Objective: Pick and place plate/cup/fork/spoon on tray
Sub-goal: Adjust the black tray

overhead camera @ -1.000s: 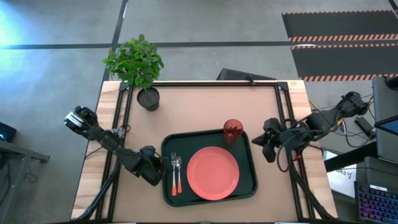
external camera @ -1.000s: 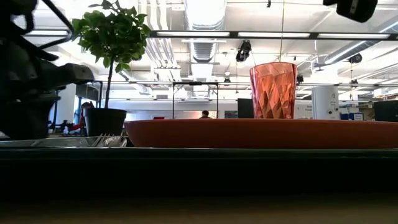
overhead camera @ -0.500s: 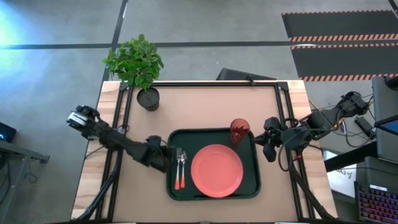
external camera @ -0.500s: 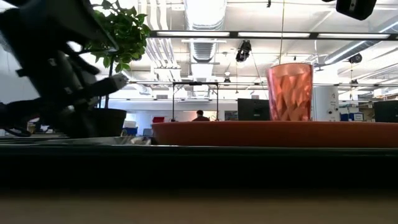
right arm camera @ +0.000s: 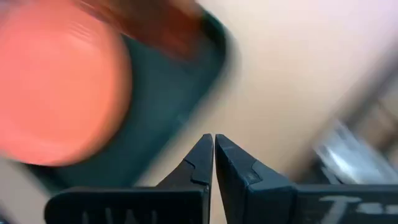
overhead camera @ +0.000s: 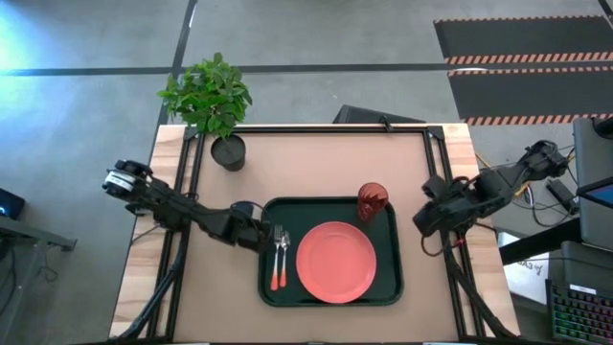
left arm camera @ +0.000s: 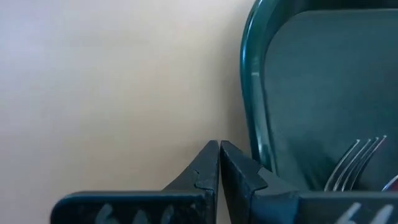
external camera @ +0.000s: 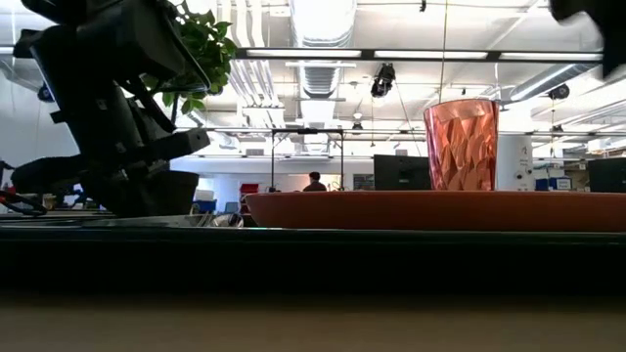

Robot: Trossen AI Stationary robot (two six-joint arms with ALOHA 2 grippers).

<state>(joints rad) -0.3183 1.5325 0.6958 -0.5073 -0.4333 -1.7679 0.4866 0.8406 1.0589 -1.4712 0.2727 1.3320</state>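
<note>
The dark green tray (overhead camera: 393, 287) lies flat on the table. On it are the coral plate (overhead camera: 335, 262), the red-brown cup (overhead camera: 373, 202) upright at the tray's far right corner, and the fork (overhead camera: 275, 251) and spoon (overhead camera: 283, 251) side by side at its left. My left gripper (overhead camera: 252, 234) is shut, low at the tray's left rim; it also shows in the left wrist view (left arm camera: 219, 144). My right gripper (overhead camera: 426, 220) is shut and empty, right of the tray, above the table. The cup (external camera: 460, 145) and plate (external camera: 430, 210) show in the low view. My left gripper's shut fingers stand right beside the tray's left rim (left arm camera: 249, 106), near its far left corner. The outer side of one finger (left arm camera: 249, 177) looks to lie against that rim, but I cannot tell for sure that it touches. The tray lies flat on the table.
A potted plant (overhead camera: 215, 105) stands at the table's far left corner. Bare tabletop lies far of the tray (overhead camera: 316, 163) and left of it. Dark rails (overhead camera: 187, 192) run along the table's left and right sides.
My left gripper has gone toward the table's right and far edges along the tray's left rim. The tray, with all on it, has slid a little toward the right edge and turned square to the table. My right gripper has drawn back toward the right edge, away from the cup.
</note>
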